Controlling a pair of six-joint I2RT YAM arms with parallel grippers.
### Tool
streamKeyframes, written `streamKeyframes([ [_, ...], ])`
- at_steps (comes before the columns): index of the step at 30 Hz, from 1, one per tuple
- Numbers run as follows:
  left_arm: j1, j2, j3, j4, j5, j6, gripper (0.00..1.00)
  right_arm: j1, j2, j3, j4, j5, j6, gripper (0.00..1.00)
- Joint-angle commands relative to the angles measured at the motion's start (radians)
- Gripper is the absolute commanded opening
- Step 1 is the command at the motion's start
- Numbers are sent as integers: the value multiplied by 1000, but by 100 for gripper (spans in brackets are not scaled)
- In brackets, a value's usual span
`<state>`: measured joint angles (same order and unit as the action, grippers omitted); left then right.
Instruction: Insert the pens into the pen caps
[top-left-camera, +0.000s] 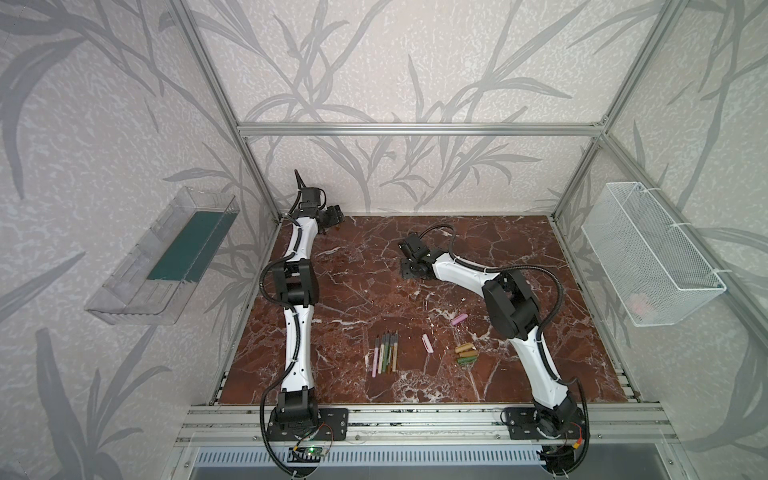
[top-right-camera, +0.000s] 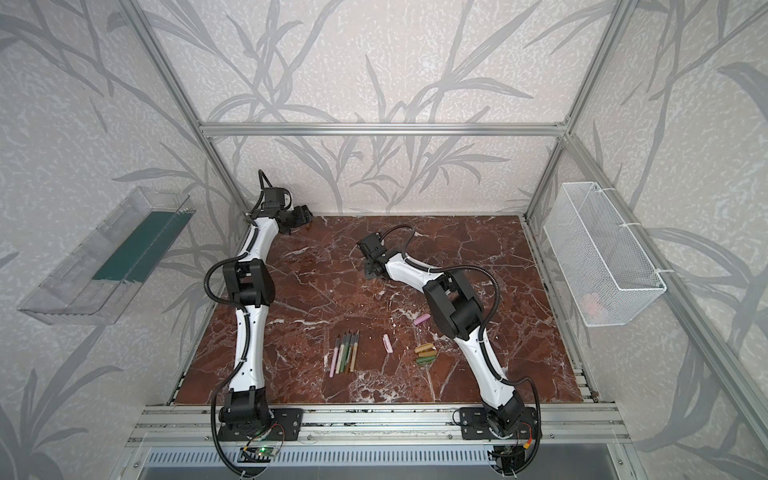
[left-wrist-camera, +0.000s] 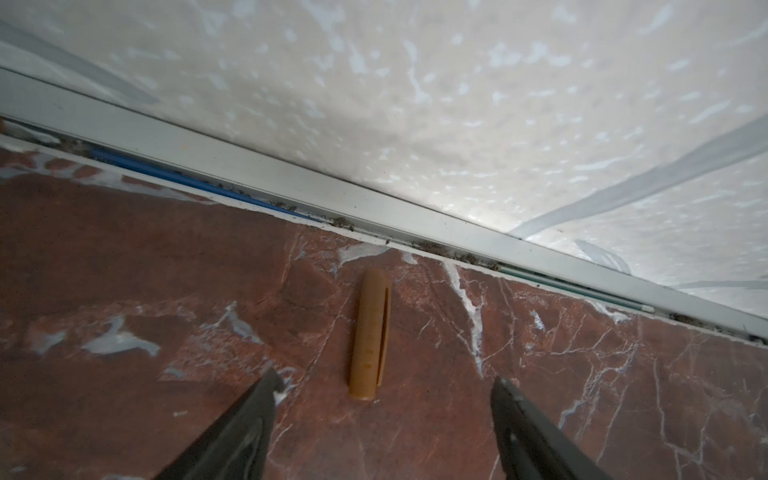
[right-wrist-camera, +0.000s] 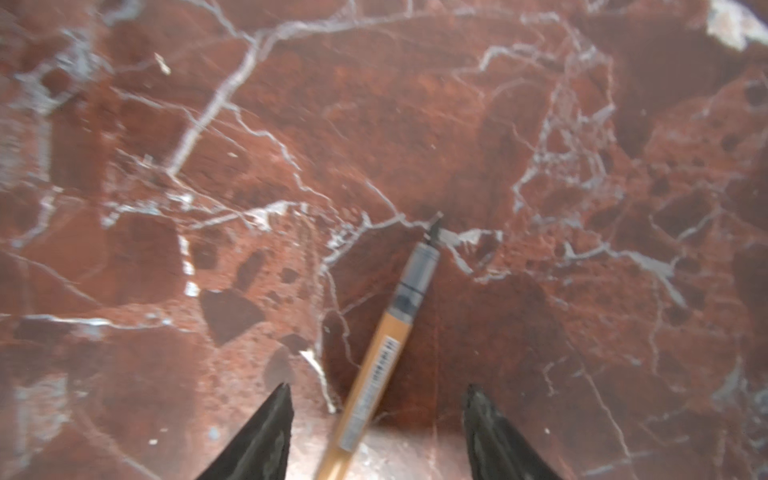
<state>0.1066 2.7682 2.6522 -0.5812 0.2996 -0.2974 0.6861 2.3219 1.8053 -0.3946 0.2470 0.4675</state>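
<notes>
The left gripper (top-left-camera: 334, 216) was out at the far left corner of the marble table (top-left-camera: 353, 291), nr the back wall. In its wrist view the fingers (left-wrist-camera: 249, 428) stood wide apart w/ no grip on anything. A gold-tan cap (left-wrist-camera: 369, 332) lay flat on the table btwn them, clear of both tips. Its clip showed along 1 side, and its far end pointed toward the metal rail (left-wrist-camera: 374, 203) at the foot of the wall.

The right gripper (top-left-camera: 411, 270) was low over the middle of the table, toward the back. Its fingers (right-wrist-camera: 266, 432) were apart too. An orange pen (right-wrist-camera: 386, 332) lay btwn them w/ a gap on either side, so no grip that I could see. The pen's dark tip pointed away from the gripper, w/ a grey section behind it and a barcode label on the barrel. That view was a bit blurred.

In both top views the other pens (top-left-camera: 386, 351) lay side by side in a tight row at the front middle of the table, tips toward the back. To their right 1 pink cap (top-left-camera: 427, 344) lay alone. A 2nd pink cap (top-left-camera: 459, 319) lay further right & back, nr the right arm's elbow. A small pile of caps (top-left-camera: 466, 353), gold-tan, brown & green, sat touching each other right of the 1st pink one. All these were well apart from both grippers.
</notes>
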Motion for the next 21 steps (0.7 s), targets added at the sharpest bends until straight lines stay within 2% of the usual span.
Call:
streamKeyframes([
  [1,-2,39,-2,88,37,-63,73,-1,-50,-29,-13,29,5,62],
  [5,-2,106,32,129,63,-188,58,-2,-61,-44,-10,31,5,61],
  [9,-3,152,38,184,112,-315,54,-2,-79,-66,-2,30,0,61],
  [12,-4,164,35,176,107,-357,50,-3,-92,-81,6,33,-3,61],
  [16,-19,147,35,116,77,-315,49,-3,-111,-101,15,28,-7,61],
  [19,-43,111,31,5,-13,-230,49,-3,-123,-119,31,23,-7,60],
  [20,-48,99,22,-17,-41,-214,47,-3,-127,-125,36,20,-7,61],
  [21,-50,88,7,-27,-51,-208,39,-3,-131,-130,37,18,-5,60],
])
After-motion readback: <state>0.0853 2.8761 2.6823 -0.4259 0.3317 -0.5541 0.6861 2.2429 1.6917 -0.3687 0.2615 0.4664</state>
